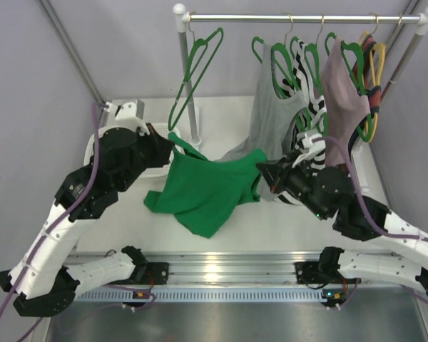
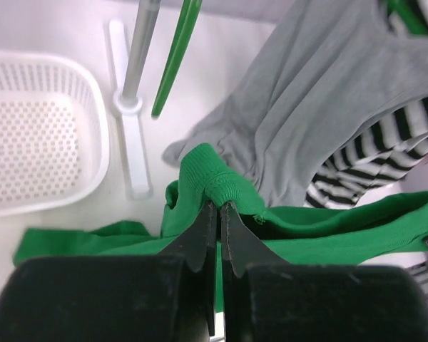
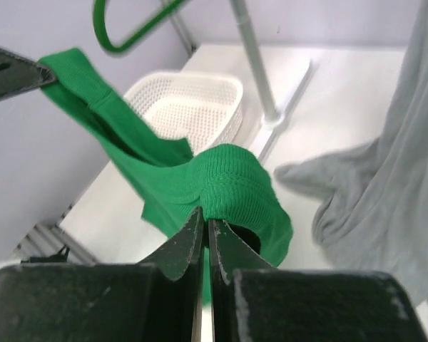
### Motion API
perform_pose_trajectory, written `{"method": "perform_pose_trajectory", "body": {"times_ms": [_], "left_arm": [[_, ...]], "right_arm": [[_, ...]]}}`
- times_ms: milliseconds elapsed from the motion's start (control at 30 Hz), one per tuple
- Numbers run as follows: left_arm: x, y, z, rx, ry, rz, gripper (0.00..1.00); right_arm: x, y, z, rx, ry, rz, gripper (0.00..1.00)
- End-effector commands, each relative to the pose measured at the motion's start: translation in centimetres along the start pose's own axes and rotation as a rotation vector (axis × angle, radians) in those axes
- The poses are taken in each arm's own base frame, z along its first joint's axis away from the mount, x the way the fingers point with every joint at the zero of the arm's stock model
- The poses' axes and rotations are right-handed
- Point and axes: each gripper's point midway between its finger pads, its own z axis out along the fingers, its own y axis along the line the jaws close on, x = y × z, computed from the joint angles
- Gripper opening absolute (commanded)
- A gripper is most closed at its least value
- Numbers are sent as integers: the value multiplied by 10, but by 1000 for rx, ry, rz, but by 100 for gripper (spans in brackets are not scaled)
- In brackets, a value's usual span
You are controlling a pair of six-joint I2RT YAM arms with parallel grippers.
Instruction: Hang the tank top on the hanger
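- The left tool (image 2: 215,206) is closed on a small fold of ribbed edge of the tank top (image 1: 203,191), and the right tool (image 3: 205,214) is clamped on another such fold. The garment is held spread between them above the counter (image 1: 285,228), with its body sagging low.
- Only a narrow pinch of fabric is seen in each tool. If the arms were drawn further apart or raised sharply, an edge could be pulled free and that side dropped.
- The hanger (image 1: 192,71) hangs by its hook alone at the left end of the rail (image 1: 299,17), above and behind the left tool. It could be swung aside or knocked off if fabric were pushed against it.
- With both tools occupied, nothing is left to steady the hanger, so a strap could be slid past its notched shoulder.
- The grey top (image 2: 321,107) droops just beside the green fabric, with the striped top (image 2: 385,157) close behind. Either could be snagged and dragged along.
- The post (image 2: 139,57) and the basket (image 2: 98,135) stand near the left tool and could be struck on the way up.
- Whether straps or hem are gripped cannot be told. If the wrong opening were offered, the garment would be hung crooked.
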Motion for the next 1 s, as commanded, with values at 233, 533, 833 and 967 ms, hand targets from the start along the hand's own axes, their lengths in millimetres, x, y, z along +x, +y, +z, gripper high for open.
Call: {"method": "perform_pose_trajectory", "body": {"times_ms": [233,533,833,967], "left_arm": [[-110,-28,-31,5,-240,6,0],[-33,-6,-2,-25,-84,-34,0],[191,43,48,-35,312,-229,0],[259,60,53,-74,422,-267,0]], "right_arm": [[-151,41,16,-181,-145,-201,0],[-77,42,42,-258,32,-143,0],[163,-5,17,-266,384,229,0],[224,-11,2,-207,463,317,0]]}}
